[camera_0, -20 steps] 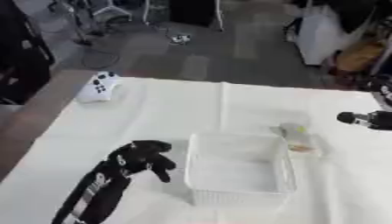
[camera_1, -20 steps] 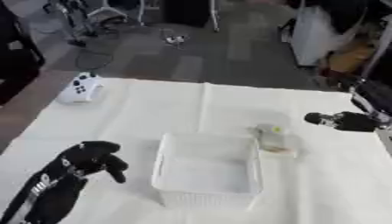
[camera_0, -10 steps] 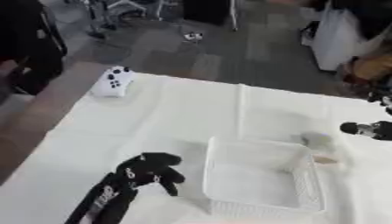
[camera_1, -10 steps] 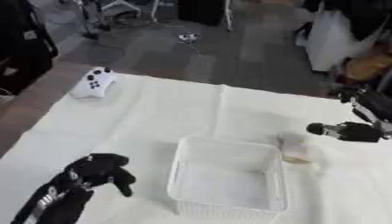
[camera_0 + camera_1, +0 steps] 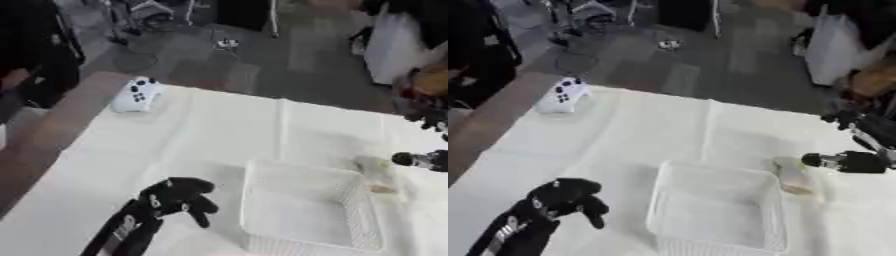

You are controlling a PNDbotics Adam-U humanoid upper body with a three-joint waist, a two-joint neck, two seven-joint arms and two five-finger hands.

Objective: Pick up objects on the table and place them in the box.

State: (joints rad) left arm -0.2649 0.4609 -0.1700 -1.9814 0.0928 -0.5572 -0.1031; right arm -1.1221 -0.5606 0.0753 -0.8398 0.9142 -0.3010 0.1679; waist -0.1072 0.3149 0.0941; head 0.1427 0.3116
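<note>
Camera tilted, right hand [image 5: 846,161] still beside small pale object [image 5: 792,176]

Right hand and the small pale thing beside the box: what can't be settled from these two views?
- Right hand: cut off by the right edge in the left eye view, blurred in the right eye view; fingers cannot be read.
- Pale thing by the box: blurred, kind unclear; contact with the hand cannot be told.
- Left hand: curled, nothing seen in it.
- Game controller: buttons too small to make out.

White matt cloth over the table [image 5: 667,135], white plastic mesh box [image 5: 719,212], glossy white plastic controller [image 5: 137,95]
</note>
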